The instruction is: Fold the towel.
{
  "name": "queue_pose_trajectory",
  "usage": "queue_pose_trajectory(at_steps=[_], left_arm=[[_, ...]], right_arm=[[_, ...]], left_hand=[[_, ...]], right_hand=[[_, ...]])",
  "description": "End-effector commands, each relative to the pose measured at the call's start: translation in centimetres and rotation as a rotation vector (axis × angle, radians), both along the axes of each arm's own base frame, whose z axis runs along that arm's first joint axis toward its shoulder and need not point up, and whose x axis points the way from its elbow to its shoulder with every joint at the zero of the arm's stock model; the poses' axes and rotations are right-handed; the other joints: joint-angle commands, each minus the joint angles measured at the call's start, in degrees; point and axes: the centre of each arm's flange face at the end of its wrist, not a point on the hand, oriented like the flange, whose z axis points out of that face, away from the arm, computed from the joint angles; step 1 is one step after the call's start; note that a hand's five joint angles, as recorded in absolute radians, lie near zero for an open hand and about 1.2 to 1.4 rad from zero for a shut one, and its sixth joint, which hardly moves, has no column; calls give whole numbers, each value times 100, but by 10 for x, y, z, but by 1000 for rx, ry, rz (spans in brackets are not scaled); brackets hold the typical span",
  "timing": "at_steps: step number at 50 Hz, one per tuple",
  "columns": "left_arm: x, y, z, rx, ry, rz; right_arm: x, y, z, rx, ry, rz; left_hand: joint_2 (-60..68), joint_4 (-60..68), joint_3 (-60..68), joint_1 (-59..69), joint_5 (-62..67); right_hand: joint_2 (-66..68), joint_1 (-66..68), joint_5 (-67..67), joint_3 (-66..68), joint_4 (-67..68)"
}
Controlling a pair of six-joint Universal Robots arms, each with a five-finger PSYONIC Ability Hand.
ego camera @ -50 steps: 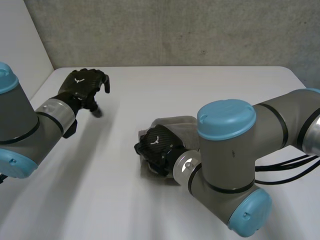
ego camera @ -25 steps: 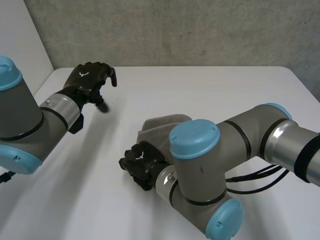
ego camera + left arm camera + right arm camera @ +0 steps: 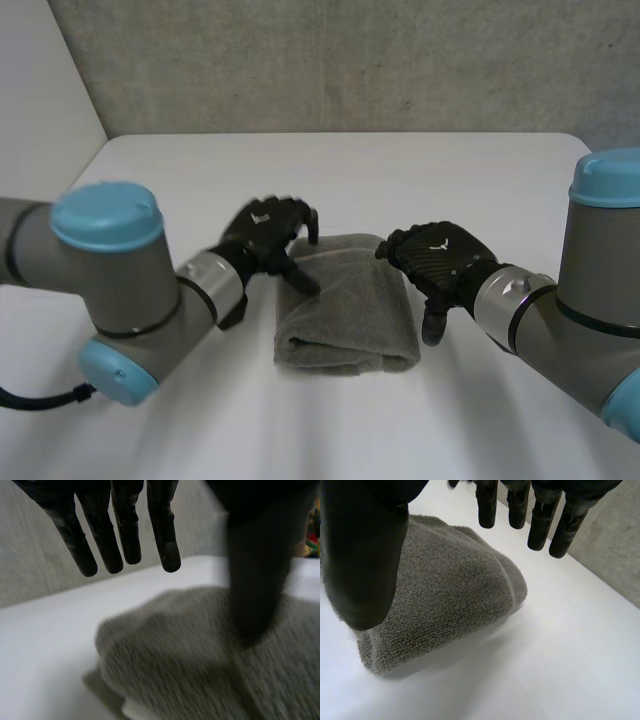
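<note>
A grey towel [image 3: 345, 310] lies folded in a thick bundle at the middle of the white table [image 3: 450, 170]. My left hand [image 3: 265, 232] hovers at its far left corner, open, thumb reaching over the cloth. In the left wrist view the left hand [image 3: 125, 530] has straight fingers held above the towel [image 3: 200, 650], gripping nothing. My right hand [image 3: 440, 262] is at the towel's right edge, open, with fingers pointing down beside it. The right wrist view shows the right hand [image 3: 360, 555] spread above the towel [image 3: 450, 595], apart from it.
A grey concrete wall [image 3: 350, 60] runs behind the table's far edge. Both grey arms with light-blue caps reach in from the near side, left [image 3: 110, 290] and right [image 3: 590, 300]. Bare tabletop surrounds the towel.
My right hand has let go of the towel, opened and swung from its near left side to its right edge. My left hand came from the far left of the table to the towel.
</note>
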Motion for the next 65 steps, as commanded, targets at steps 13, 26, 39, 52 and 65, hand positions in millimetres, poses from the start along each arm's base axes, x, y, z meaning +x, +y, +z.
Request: queue_pose_trajectory(at_steps=[13, 26, 39, 52, 65], left_arm=[[5, -1, -61, 83, -140, 71], [5, 0, -51, 48, -152, 61], [8, -2, 59, -168, 4, 82], [56, -16, 163, -305, 76, 263], [68, -22, 164, -204, 66, 352]], right_arm=[[18, -25, -61, 139, -109, -37], [26, -35, -68, 92, -126, -39], [19, -35, 69, -135, -341, -76], [-29, -66, 129, -280, -338, -384], [-47, -79, 125, -280, -324, -444]], left_hand=[[-196, -198, -169, -126, -18], [-263, -265, -236, -193, -85], [-1828, -1829, -1801, -1758, -1649], [-1828, -1829, -1801, -1758, -1649], [-1828, -1829, -1801, -1758, -1649]], right_hand=[[-369, -330, -358, -351, -411], [-369, -330, -358, -351, -411], [-369, -330, -358, -351, -411], [-369, -330, -358, -351, -411], [-369, -330, -358, -351, -411]])
